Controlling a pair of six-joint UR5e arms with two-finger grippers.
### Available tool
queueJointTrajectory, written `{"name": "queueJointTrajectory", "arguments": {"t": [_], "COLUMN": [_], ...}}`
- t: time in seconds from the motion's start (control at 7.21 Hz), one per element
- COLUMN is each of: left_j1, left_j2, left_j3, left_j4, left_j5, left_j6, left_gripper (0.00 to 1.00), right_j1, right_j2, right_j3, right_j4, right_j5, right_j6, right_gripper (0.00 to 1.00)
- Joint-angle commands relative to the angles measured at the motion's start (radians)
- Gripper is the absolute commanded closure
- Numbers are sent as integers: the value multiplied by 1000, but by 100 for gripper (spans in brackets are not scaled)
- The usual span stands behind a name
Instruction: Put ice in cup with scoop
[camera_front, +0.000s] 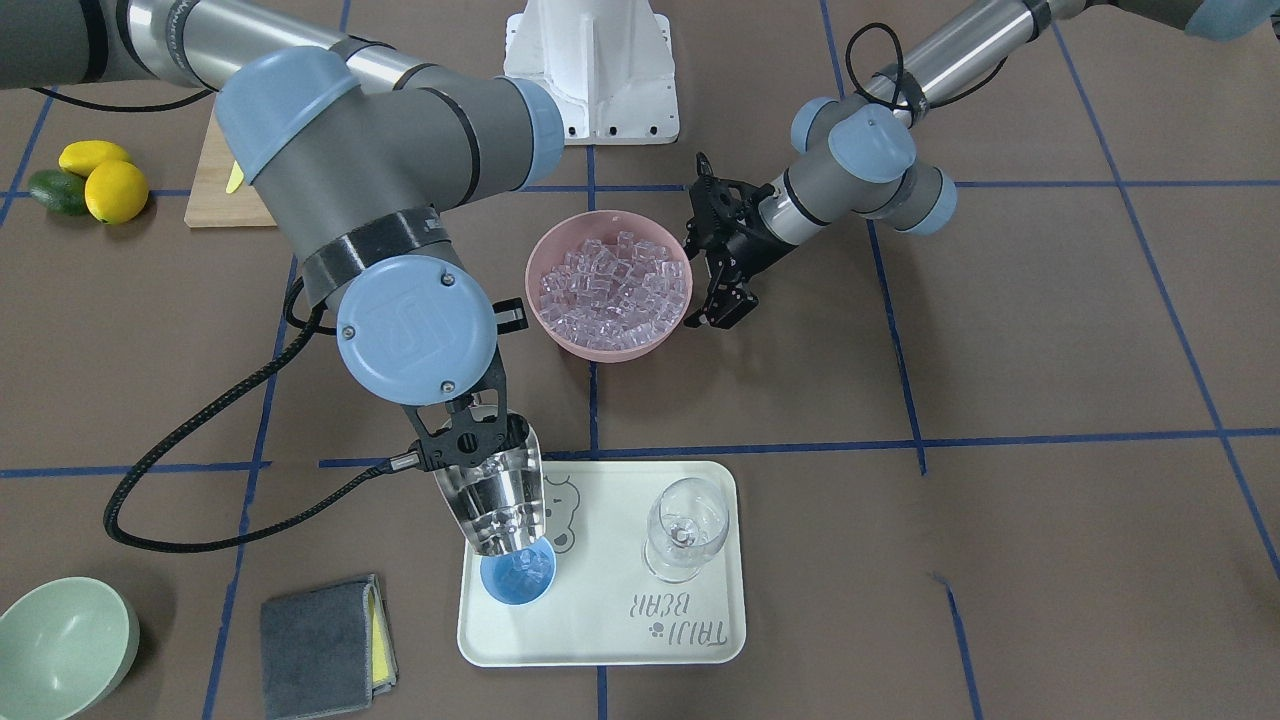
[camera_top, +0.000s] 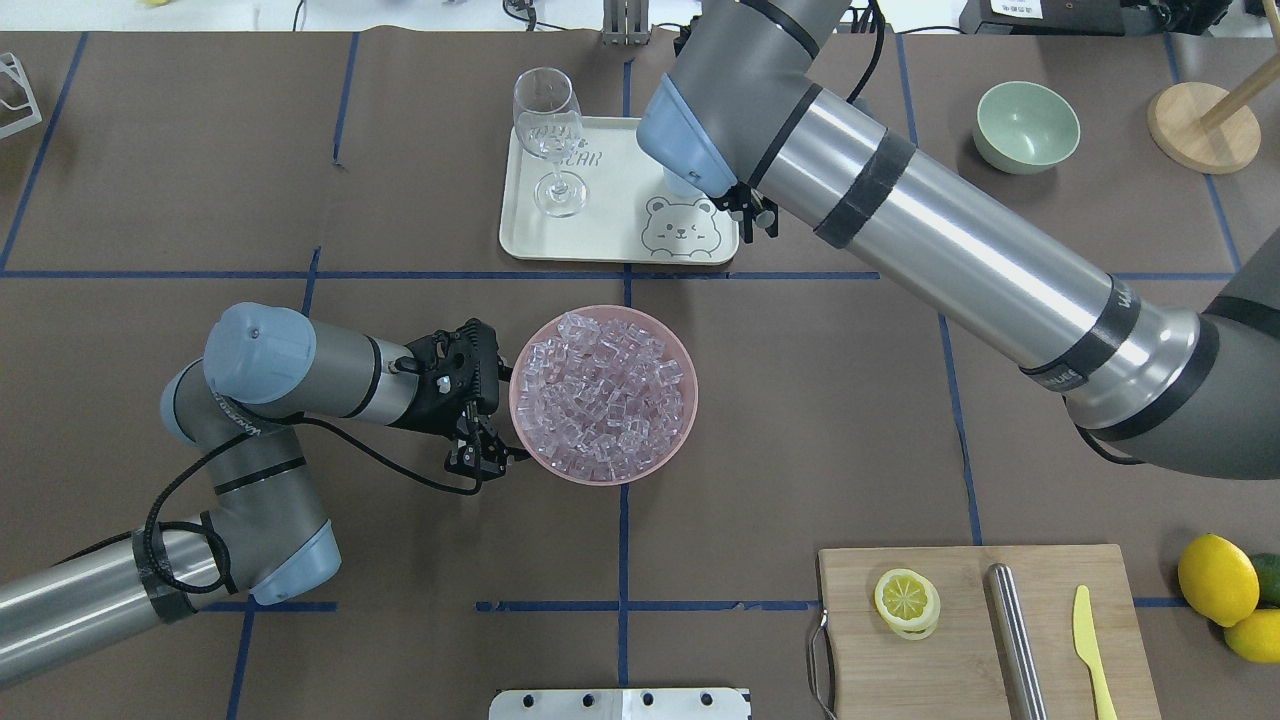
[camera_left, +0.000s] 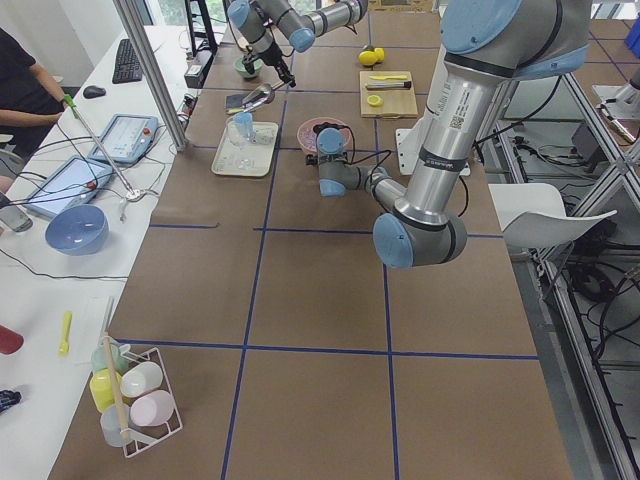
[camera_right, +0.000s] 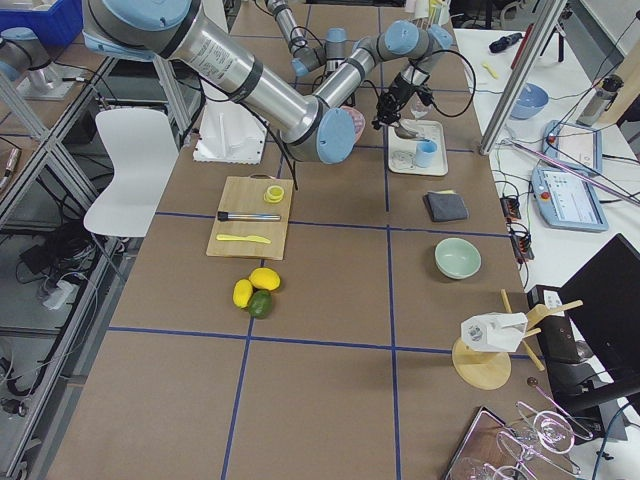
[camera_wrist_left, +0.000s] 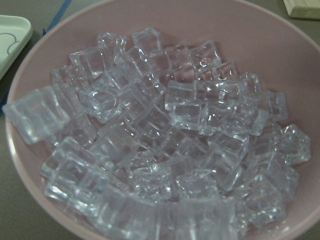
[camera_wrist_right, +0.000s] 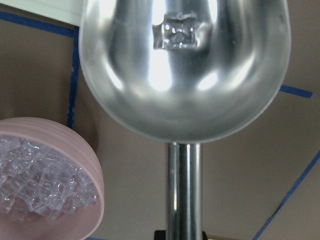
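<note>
Ice fills the pink bowl at the middle of the bench, and a few cubes already lie in the light-blue cup, which stands on the cream tray in the front-facing view. My right end effector pinches the thin handle of the steel scoop and holds it tilted, trough mouth down, right over the cup's rim at the cup's 12 o'clock. My right wrist view shows one cube left near the lip of the trough. My left end effector hangs just beside the pink bowl at its 3 o'clock in the front-facing view, fingers wide open and gripping nothing that I can see; whether it touches the rim I cannot tell. A clear wine glass stands on the same tray at the cup's 3 o'clock, well apart from it.
</note>
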Motion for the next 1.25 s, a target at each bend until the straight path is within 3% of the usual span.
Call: {"name": "queueJointTrajectory", "arguments": {"t": [0.0,0.83,0.97,1.11], "left_j1": [0,0,0,0], "left_j2": [1,-2,-2,-2], "left_j3": [0,0,0,0], "left_j4": [0,0,0,0], "left_j5": [0,2,2,2], "left_j6": [0,0,0,0], "left_gripper": [0,0,0,0], "right_j1": [9,7,7,9], "right_j2": [81,78,34,-106], "right_j3": [-110,-107,-4,216], "right_j4": [-26,-76,-84,-83], "right_j5": [4,1,-8,-9], "right_j6": [-37,-106,-103,-87], "right_gripper": [100,100,100,100]}}
